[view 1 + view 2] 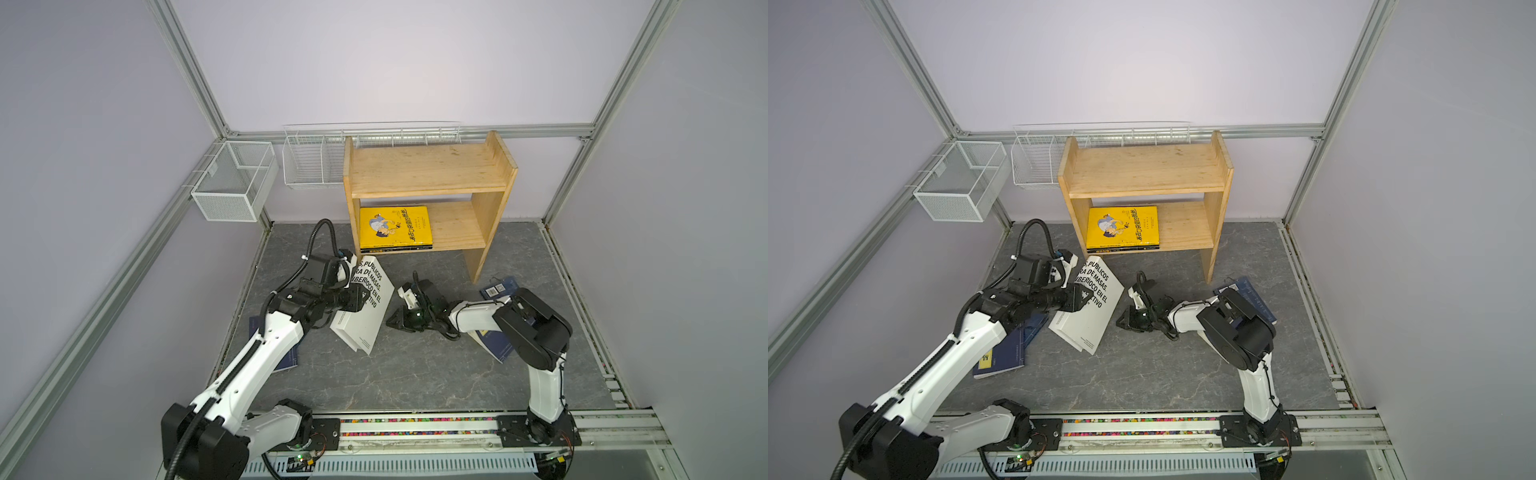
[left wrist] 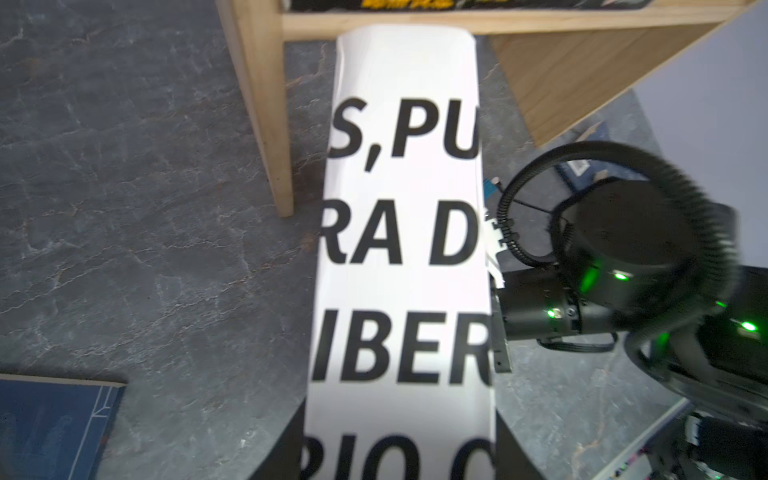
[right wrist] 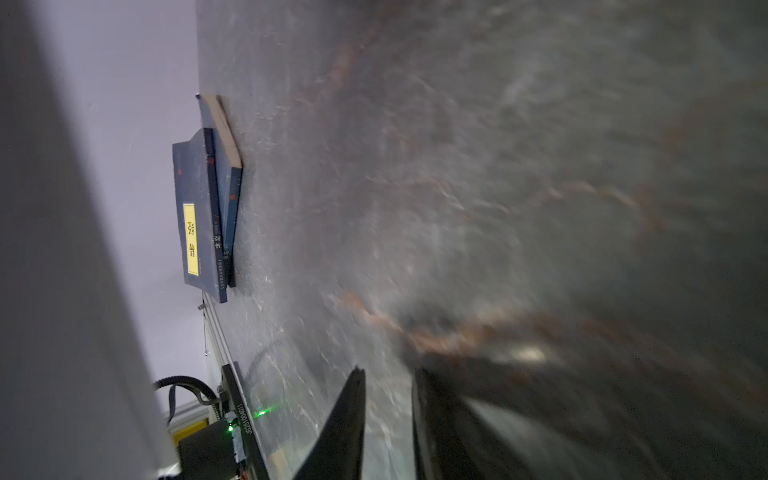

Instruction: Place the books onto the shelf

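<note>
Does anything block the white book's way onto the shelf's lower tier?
Partly. The white book ends at the lower board of the shelf; straight ahead the yellow book lies on a black book, filling that tier's left part. The right part shows bare wood.

Tilted white book before pine shelf

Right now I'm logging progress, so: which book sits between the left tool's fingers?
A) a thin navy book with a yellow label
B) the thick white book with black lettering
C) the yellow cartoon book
B: in the left wrist view the thick white book is clamped in the left tool; the yellow cartoon book lies on the lower tier of the pine shelf.
</note>
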Robot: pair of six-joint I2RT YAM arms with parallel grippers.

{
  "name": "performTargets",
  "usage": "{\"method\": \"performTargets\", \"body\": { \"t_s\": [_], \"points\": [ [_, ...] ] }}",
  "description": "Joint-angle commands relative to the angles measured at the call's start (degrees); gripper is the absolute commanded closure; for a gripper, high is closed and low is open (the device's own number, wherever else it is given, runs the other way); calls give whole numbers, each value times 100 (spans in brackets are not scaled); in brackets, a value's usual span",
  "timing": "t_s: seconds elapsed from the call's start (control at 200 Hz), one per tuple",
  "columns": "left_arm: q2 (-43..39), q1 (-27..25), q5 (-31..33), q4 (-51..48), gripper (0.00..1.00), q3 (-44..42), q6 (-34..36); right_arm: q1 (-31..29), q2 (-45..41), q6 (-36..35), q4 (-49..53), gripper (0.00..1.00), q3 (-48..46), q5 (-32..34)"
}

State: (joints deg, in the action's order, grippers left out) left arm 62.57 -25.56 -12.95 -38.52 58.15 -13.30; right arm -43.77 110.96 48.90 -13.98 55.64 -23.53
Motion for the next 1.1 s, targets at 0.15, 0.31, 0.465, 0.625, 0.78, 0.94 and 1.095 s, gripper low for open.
{"method": "performTargets", "body": {
  "t_s": [0.15,0.31,0.465,0.625,0.78,0.94,1.095],
  "points": [
    [-1636,-28,-1276,-387,67,-48,-492,34,-2238,-443,1903,54,-380,1326],
    [-2248,-34,-1765,318,66,358,-779,18,-3713,-704,2365,35,-458,2194],
    [-2261,-32,-1711,2389,64,666,-1473,1,-5152,-1312,2081,12,-475,2792],
    [-1314,-33,-1252,5150,63,913,-2588,27,-5940,-1776,1235,10,-404,2689],
    [17,-37,-595,7048,65,1499,-3945,24,-6056,-1542,-106,11,-468,1816],
    [890,-108,-203,8502,66,1761,-4830,-12,-5812,-1032,-1517,11,-784,1474],
    [1088,-523,306,8826,65,1712,-4928,-69,-5220,-1025,-2058,11,-327,1133]
  ]
}}
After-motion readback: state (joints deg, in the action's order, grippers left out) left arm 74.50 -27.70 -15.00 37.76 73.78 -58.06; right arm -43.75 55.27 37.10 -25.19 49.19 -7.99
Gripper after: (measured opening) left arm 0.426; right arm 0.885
